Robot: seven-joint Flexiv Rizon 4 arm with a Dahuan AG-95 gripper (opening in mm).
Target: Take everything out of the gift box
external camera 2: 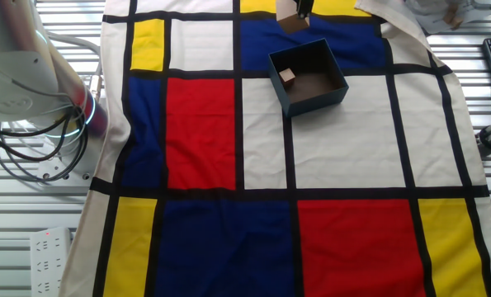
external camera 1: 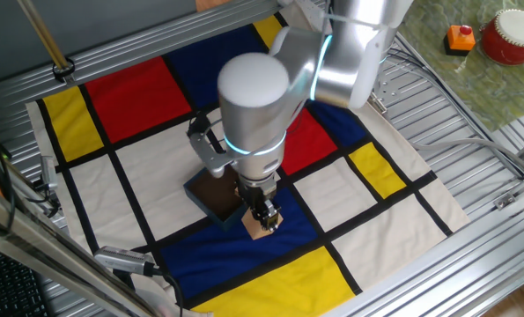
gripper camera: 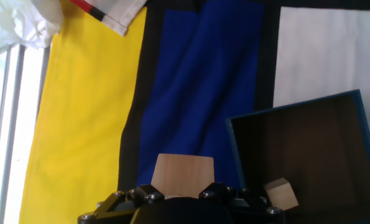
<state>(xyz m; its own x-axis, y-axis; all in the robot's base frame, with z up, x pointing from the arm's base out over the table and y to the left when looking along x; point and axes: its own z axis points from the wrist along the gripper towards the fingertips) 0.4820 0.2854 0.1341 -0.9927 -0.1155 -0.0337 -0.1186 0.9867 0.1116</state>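
One fixed view: gripper (external camera 1: pixel 264 219) gripped tan block (external camera 1: pixel 262 228) over blue cloth (external camera 1: pixel 244 255), just outside gift box (external camera 1: pixel 216 197).
Other fixed view: second block (external camera 2: pixel 288 77) sat in box corner.
Hand view: it looked light, rigid, smooth; pinch flat opposite faces.

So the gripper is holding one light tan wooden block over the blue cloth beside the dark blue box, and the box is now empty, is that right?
Not quite: the dark blue gift box is not empty. The other fixed view shows a second light tan wooden block inside. The gripper does hold one tan block outside it.
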